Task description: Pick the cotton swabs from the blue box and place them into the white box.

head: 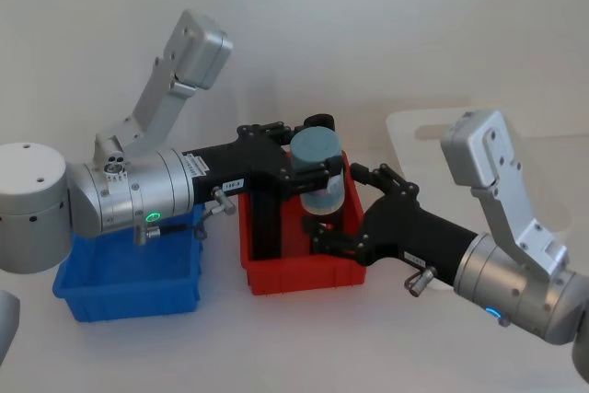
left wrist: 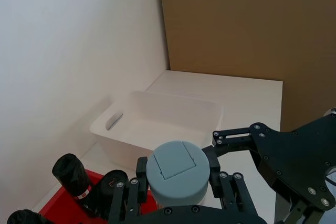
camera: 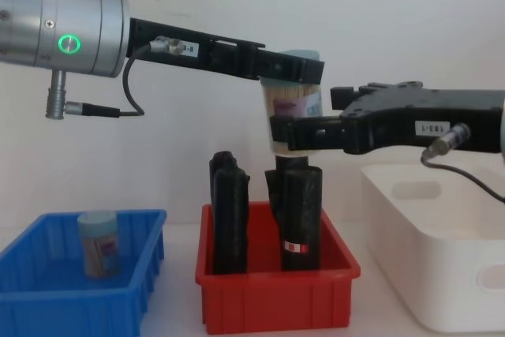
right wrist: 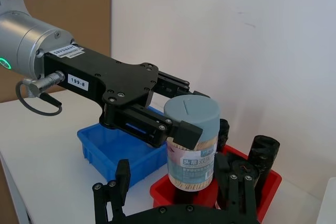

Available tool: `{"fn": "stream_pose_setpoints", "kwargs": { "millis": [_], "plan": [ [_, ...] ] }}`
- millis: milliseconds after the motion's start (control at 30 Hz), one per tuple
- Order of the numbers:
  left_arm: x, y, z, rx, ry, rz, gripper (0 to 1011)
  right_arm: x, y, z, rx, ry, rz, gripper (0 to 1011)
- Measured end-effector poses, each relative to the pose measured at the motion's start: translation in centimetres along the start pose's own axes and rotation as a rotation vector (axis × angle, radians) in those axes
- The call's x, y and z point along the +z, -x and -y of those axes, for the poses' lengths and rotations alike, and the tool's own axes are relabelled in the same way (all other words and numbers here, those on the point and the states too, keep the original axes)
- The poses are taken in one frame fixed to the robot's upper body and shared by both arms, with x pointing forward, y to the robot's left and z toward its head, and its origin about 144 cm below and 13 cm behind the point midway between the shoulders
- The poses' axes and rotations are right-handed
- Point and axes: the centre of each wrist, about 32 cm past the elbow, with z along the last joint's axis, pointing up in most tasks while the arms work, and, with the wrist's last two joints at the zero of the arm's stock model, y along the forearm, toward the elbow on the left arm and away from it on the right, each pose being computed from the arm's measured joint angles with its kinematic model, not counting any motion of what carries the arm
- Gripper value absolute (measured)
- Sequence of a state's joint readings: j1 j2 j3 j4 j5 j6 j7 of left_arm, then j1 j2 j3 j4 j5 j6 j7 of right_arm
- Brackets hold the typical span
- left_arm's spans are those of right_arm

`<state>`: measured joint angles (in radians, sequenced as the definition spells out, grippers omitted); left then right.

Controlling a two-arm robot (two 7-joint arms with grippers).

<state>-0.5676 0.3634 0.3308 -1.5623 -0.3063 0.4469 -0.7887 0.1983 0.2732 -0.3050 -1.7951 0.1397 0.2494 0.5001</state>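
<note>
Hanging above the red bin, a jar of cotton swabs sits at the centre of the chest view, upright, with its pale blue lid on top and the tan sticks showing through the clear wall. The left gripper reaches in from the upper left of that frame and is clamped on the jar just under the lid, carrying it. The right gripper comes in from the right edge at mid height. Its fingers are spread to either side of the jar's lower half, and in the right wrist view there is a clear gap between one finger and the glass, so that claw is parted, not pinching.

Below the jar, two tall black rolls stand upright in the red bin. The blue box lies at the lower left of the chest view, and a second jar of the same kind stands upright inside it. The white box fills the lower right, just beside the red bin, under the right arm. In the head view the held jar shows near the middle, over the red bin's far right part.
</note>
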Motion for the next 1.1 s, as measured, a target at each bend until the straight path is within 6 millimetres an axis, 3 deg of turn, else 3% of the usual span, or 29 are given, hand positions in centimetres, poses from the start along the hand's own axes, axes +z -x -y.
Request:
{"fn": "stream_pose_setpoints", "kwargs": {
  "millis": [967,1100],
  "plan": [
    [0.0,0.0,0.0,0.0,0.0,0.0,669,-0.4,-1.3,-1.4,-0.03,0.009,0.034,1002],
    [0.0,0.0,0.0,0.0,0.0,0.0,669,-0.7,-1.5,-1.8,-0.022,0.011,0.036,955]
  ]
}}
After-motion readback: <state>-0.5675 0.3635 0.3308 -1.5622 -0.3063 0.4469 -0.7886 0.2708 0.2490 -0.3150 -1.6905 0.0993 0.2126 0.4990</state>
